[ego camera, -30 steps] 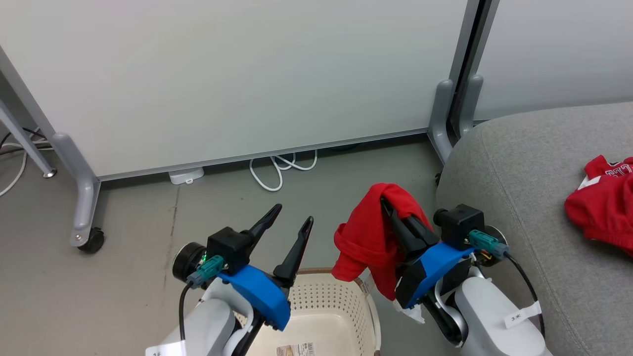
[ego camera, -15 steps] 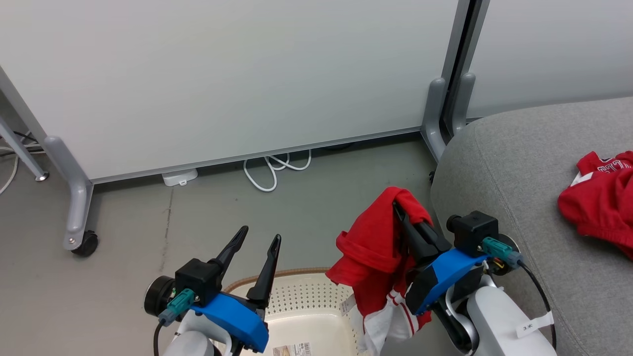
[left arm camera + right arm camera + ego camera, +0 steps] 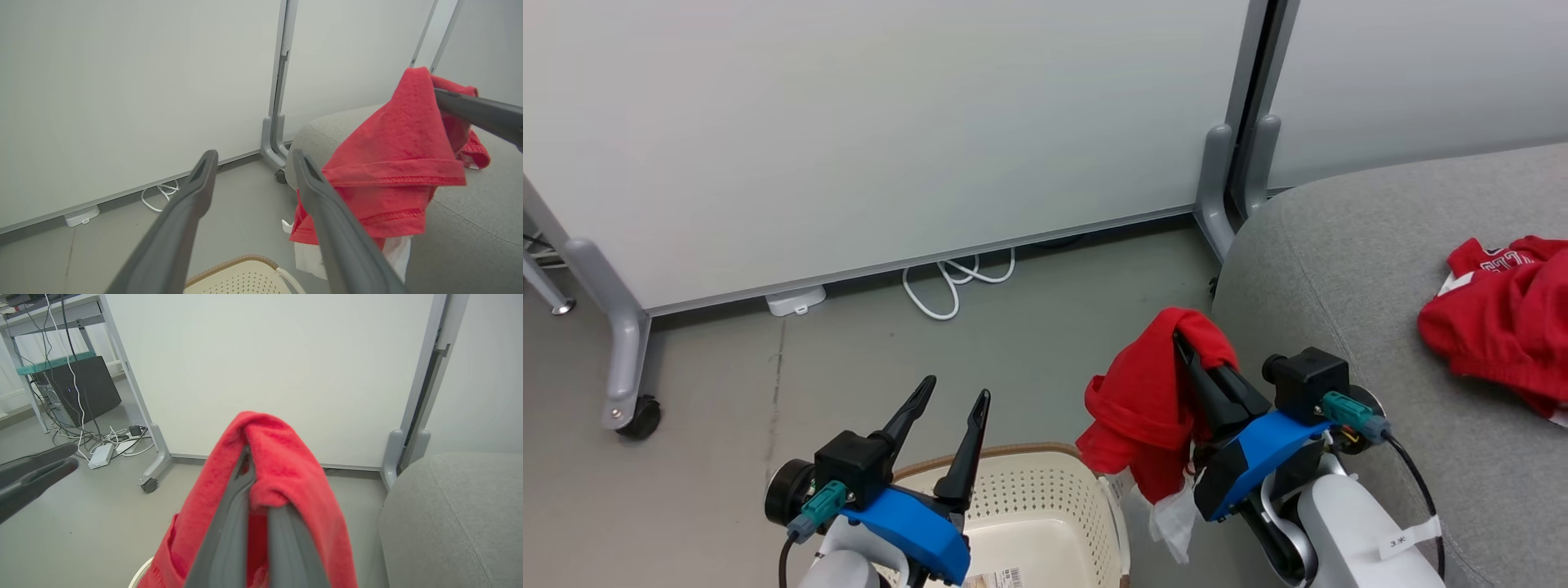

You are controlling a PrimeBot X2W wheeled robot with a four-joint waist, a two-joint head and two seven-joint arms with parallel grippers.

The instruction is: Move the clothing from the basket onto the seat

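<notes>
Head view: the right hand (image 3: 1180, 341) is clamped on a red garment (image 3: 1143, 392), its two dark fingers pressed nearly together with a fold of the cloth pinched between them near the tips. The fabric is draped over the fingertips like a hood and hangs down on the robot's left side of the hand, with a white part dangling lowest, just beside the right rim of the basket (image 3: 1045, 498). The garment is clear of the basket and hangs in the air over the floor (image 3: 849, 367), between the basket and the near edge of the seat (image 3: 1339, 269); it touches neither.

The right wrist view shows the same grip from behind: both fingers run up into the red cloth, which wraps over their tips.

The left hand (image 3: 956, 388) is above the basket's back rim, its fingers spread moderately apart with nothing between them. It is near the hanging garment but apart from it.

A second red garment (image 3: 1494, 327), with white lettering on it, lies crumpled on the seat, well to the right of the right hand. No clothing shows in the visible part of the basket.
</notes>
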